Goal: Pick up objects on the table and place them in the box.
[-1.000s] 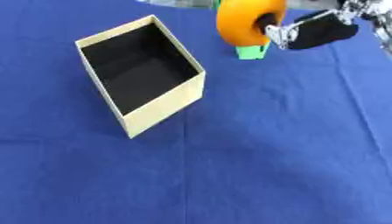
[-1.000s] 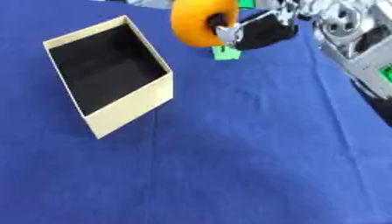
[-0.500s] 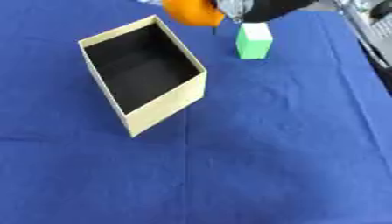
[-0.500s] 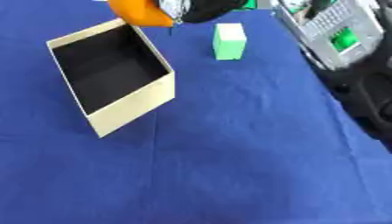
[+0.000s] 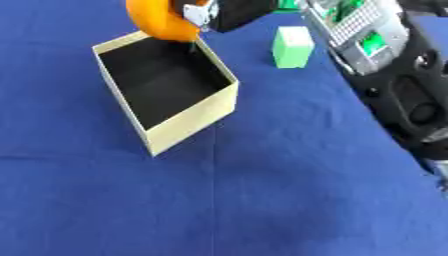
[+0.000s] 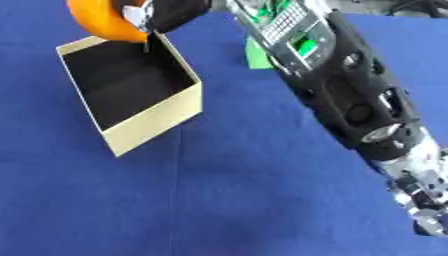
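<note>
— Where's the orange roll (image 5: 160,19)?
— Right hand (image 5: 229,10) w/ fingers curled on it, over the box's (image 5: 188,120) far rim. Looks light, stiff; hold by the rim.
— Green block (image 5: 292,46)?
— On the cloth (image 5: 289,190), near the box.

— What do we see of the things to be packed?

— We see an orange round object (image 5: 157,19) held up over the far rim of the box (image 5: 188,122), which is open-topped, tan outside, black inside and set askew at the left of the scene. Its inside looks bare.

— And the other piece?

— We find a green block (image 5: 291,46) upright on the blue cloth, to the right of the box, well apart from it.
</note>
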`<state>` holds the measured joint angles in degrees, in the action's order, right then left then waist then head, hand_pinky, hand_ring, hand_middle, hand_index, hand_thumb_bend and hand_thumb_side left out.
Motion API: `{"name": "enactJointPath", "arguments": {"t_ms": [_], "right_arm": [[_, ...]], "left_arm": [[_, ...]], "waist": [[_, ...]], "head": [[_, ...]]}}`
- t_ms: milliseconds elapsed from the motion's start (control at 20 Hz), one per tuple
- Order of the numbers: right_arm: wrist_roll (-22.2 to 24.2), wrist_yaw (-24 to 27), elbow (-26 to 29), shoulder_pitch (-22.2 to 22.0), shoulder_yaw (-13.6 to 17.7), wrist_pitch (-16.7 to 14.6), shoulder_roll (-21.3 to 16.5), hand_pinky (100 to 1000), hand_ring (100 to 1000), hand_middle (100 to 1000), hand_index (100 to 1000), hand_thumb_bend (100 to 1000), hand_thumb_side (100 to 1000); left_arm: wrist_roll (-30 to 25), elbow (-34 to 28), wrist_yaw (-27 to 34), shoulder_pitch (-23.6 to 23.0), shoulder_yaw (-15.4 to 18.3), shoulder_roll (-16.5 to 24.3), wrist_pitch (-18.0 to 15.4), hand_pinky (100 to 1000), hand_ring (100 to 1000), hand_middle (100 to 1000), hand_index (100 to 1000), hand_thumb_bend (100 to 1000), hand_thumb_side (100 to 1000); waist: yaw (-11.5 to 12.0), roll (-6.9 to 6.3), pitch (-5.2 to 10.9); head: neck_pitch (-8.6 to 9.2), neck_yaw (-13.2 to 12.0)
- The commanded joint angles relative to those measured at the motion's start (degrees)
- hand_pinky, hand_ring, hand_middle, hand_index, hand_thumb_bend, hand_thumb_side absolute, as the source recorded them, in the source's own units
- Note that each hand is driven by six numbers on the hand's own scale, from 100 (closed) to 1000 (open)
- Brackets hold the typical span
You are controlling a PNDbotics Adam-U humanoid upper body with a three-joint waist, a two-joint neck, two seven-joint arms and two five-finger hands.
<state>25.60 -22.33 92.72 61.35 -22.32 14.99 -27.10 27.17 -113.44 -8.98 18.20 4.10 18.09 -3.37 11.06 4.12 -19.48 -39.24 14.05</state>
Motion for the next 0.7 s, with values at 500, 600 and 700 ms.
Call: {"name": "enactJointPath", "arguments": {"t_ms": [500,600,700], "right_arm": [[-1.68,-9.15,-7.28,1.26,-1.50,-4.63,5.67,823,859,618,746,100,169],[-1.31,-9.71,-7.62,1.20,-1.63,-5.31,5.86,833,867,631,764,100,179],[-0.62,-10.16,-7.61,1.13,-1.89,-5.99,5.92,847,879,670,799,100,213]], "left_arm": [[-0.33,-1.15,0.52,0.83,-0.06,0.26,-0.06,510,676,642,774,220,1000],[-0.33,-1.15,0.52,0.82,-0.06,0.23,-0.05,510,676,642,774,219,1000],[-0.35,-1.15,0.52,0.83,-0.06,0.20,-0.04,510,676,642,774,219,1000]], "waist": [[0.41,-0.07,0.97],[0.35,-0.02,0.92],[0.31,0.03,0.89]], "head": [[0.73,0.61],[0.76,0.58],[0.79,0.55]]}}
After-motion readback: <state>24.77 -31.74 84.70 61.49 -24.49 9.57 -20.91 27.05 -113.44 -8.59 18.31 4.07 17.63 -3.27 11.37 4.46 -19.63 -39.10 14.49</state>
